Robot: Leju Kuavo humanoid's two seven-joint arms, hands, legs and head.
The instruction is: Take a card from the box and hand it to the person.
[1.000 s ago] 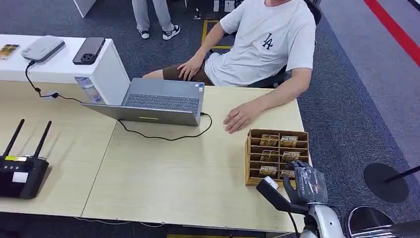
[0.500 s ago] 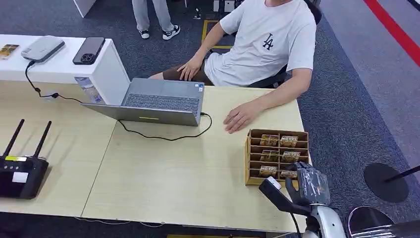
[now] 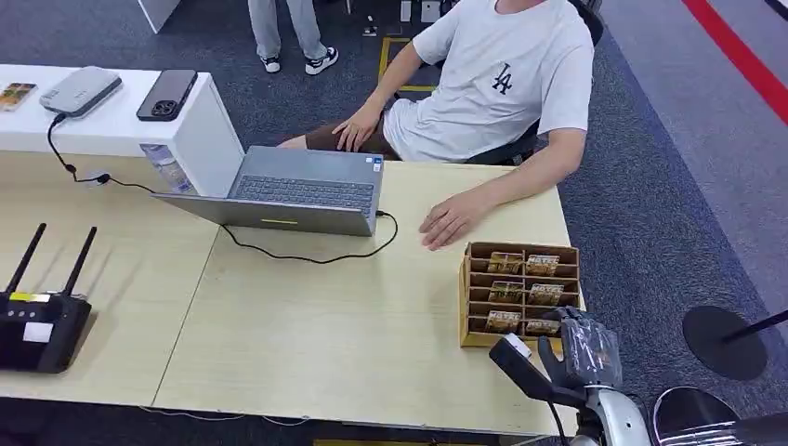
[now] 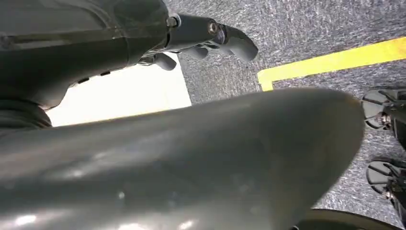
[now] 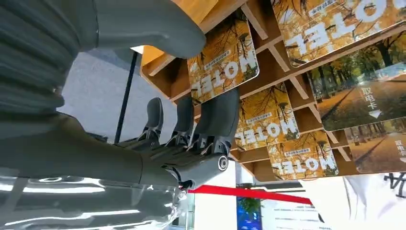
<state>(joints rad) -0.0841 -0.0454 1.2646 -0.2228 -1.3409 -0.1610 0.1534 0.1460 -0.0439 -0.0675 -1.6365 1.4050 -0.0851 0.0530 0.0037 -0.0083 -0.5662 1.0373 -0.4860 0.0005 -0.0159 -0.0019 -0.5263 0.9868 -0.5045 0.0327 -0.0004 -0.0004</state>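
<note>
A wooden box [image 3: 464,279] with rows of slots stands near the table's right edge, holding several orange hotel cards [image 3: 506,263]. My right hand [image 3: 582,349] hovers at the box's near right corner, fingers apart and holding nothing. In the right wrist view, the right hand [image 5: 191,139] has its thumb and fingers on either side of the nearest card [image 5: 222,62], which still sits in its slot of the box [image 5: 203,7]. The person's hand [image 3: 446,223] rests flat on the table just beyond the box. My left hand [image 4: 210,38] hangs over the carpet, holding nothing.
An open laptop [image 3: 297,190] with a black cable sits mid-table in front of the seated person. A black router [image 3: 37,325] stands at the left edge. A phone [image 3: 167,93] lies on a white cabinet at the back left.
My right hand has drawn back slightly from the box towards the table's near edge. The cards and the person's hand have not moved.
</note>
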